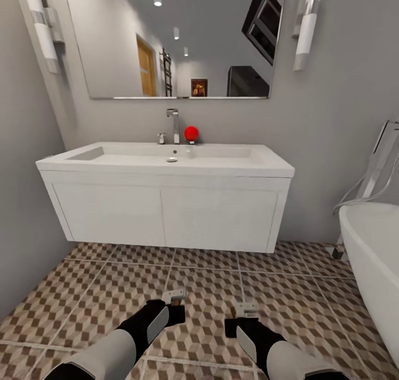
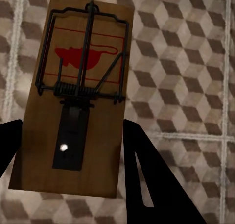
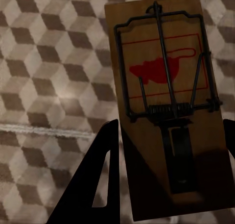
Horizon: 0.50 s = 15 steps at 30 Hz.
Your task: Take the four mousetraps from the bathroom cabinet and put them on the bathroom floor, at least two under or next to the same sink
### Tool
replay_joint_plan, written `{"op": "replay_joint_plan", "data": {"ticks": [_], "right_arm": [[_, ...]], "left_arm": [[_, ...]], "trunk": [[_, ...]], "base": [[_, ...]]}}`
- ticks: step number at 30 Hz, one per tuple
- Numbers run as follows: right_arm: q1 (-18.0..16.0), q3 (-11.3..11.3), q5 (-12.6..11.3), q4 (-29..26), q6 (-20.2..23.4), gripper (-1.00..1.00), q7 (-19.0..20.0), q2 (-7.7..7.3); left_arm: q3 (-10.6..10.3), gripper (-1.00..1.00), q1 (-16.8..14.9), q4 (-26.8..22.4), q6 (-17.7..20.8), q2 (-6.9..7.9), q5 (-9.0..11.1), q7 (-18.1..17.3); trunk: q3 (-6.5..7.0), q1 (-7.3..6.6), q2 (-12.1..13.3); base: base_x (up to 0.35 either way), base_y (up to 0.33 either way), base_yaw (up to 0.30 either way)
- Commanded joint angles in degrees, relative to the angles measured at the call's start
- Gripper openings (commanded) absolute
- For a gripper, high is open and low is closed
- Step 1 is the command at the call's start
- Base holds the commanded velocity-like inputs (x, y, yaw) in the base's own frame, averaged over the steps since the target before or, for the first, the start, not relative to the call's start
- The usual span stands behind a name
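Each claw pinches one mousetrap by its rear end, the left gripper holding the left mousetrap and the right gripper the right mousetrap, long axes projecting forward toward the sink, above the bathroom floor just short of it.

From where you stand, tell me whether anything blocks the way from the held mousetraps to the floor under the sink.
Nothing visible does. Bare bathroom floor runs from the left mousetrap and right mousetrap to the gap beneath the sink; the bathtub stands aside.
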Motion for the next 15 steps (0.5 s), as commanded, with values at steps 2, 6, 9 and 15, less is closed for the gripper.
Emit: {"op": "replay_joint_plan", "data": {"ticks": [2,6,9,15], "right_arm": [[0.0,0.4,-0.6,-0.1,0.3,-1.0,-0.1,0.0],[0.0,0.4,-0.6,-0.1,0.3,-1.0,0.1,0.0],[0.0,0.4,-0.6,-0.1,0.3,-1.0,0.3,0.0],[0.0,0.4,-0.6,-0.1,0.3,-1.0,0.5,0.0]], "left_arm": [[-0.3,-1.0,0.0,-0.1,0.2,0.0,0.3,0.6],[-0.3,-1.0,0.0,-0.1,0.2,0.0,0.3,0.6],[-0.3,-1.0,0.0,-0.1,0.2,0.0,0.3,0.5],[-0.3,-1.0,0.0,-0.3,0.1,0.0,0.3,0.5]], "trunk": [[-0.51,0.04,-0.1],[-1.39,0.14,-0.1],[-2.06,0.22,-0.2],[-3.39,0.37,-0.2]], "base": [[0.0,0.0,0.0],[0.0,0.0,0.0],[0.0,0.0,0.0],[0.0,0.0,0.0]]}}
